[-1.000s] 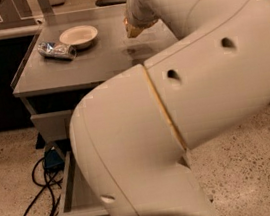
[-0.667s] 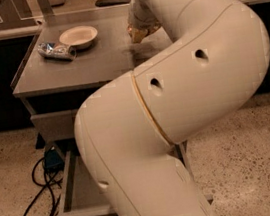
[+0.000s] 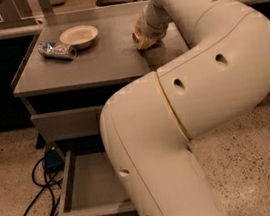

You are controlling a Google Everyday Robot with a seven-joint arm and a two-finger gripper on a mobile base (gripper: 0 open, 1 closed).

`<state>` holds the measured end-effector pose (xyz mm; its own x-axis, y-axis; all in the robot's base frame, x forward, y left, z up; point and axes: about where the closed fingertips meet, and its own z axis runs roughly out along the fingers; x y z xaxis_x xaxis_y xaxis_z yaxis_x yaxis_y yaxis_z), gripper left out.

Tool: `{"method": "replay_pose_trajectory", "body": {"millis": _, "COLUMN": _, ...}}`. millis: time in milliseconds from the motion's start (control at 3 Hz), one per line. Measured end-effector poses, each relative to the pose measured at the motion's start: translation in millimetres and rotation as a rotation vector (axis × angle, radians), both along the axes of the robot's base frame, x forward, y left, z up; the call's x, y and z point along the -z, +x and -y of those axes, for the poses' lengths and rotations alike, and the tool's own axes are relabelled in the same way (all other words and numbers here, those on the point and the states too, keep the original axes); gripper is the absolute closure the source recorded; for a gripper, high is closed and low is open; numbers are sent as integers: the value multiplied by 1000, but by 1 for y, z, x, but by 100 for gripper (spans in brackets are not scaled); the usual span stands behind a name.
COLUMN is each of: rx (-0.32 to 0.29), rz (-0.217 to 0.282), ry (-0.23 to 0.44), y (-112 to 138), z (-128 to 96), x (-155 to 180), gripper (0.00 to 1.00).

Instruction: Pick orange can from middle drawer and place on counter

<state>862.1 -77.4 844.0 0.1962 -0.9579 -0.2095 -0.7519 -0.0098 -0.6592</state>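
Note:
My gripper [image 3: 146, 38] is at the end of the big white arm, low over the right part of the counter [image 3: 98, 65], touching or nearly touching its top. The orange can is in the gripper, partly hidden by the arm's tan end. The middle drawer [image 3: 89, 187] stands pulled out below the counter. The visible part of its grey floor is bare, and the arm covers its right side.
A silver-blue cylinder [image 3: 56, 50] lies on its side at the counter's back left, next to a pale round bowl [image 3: 79, 36]. A shut drawer front [image 3: 66, 123] sits above the open one. Black cables [image 3: 39, 195] lie on the speckled floor to the left.
The arm's elbow has swung to the right and away from the camera, uncovering more of the counter. The gripper has stayed over the counter's right part.

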Motion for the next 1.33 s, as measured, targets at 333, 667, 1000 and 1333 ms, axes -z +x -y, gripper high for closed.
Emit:
{"method": "replay_pose_trajectory", "body": {"millis": 333, "rx": 0, "rz": 0, "ry": 0, "y": 0, "z": 0, "x": 0, "gripper": 81}}
{"method": "replay_pose_trajectory", "body": {"millis": 667, "rx": 0, "rz": 0, "ry": 0, "y": 0, "z": 0, "x": 0, "gripper": 58}}
{"method": "replay_pose_trajectory", "body": {"millis": 1000, "rx": 0, "rz": 0, "ry": 0, "y": 0, "z": 0, "x": 0, "gripper": 34}}
{"method": "replay_pose_trajectory", "body": {"millis": 1333, "rx": 0, "rz": 0, "ry": 0, "y": 0, "z": 0, "x": 0, "gripper": 11}}
